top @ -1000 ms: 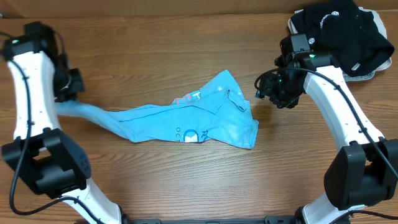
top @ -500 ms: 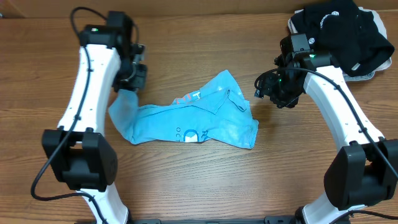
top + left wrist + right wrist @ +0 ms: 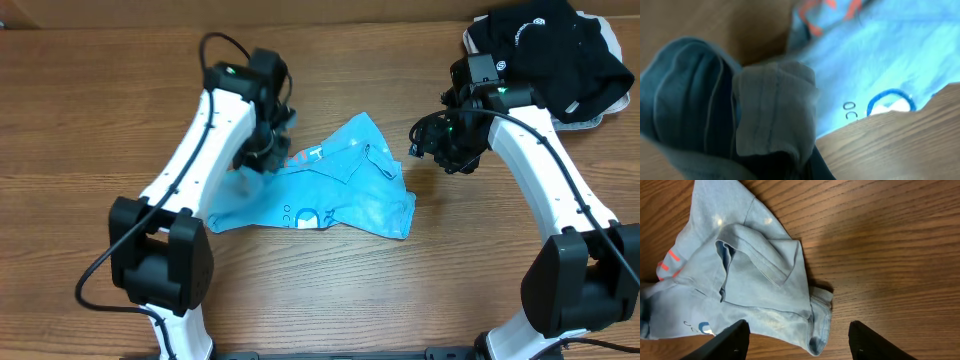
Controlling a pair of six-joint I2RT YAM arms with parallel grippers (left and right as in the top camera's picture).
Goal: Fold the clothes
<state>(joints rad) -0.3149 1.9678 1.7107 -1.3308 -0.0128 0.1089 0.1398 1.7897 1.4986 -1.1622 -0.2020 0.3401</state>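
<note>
The left gripper (image 3: 262,150) is clamped on the bunched left end of the T-shirt (image 3: 345,190), which lies crumpled in the middle of the table (image 3: 300,300). Dropped here, the end would probably fold lumpy. The right gripper (image 3: 799,340) hangs with its fingers apart, empty, beside the right edge, so the unpinned cloth could drag.

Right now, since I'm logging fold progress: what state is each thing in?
blue T-shirt: crumpled, not folded, left end bunched up.
left gripper: shut on the blue T-shirt's left end.
right gripper: open, empty, near the shirt's right edge.
black garment: heaped at the far right corner.
white garment: under the black one, mostly hidden.
</note>
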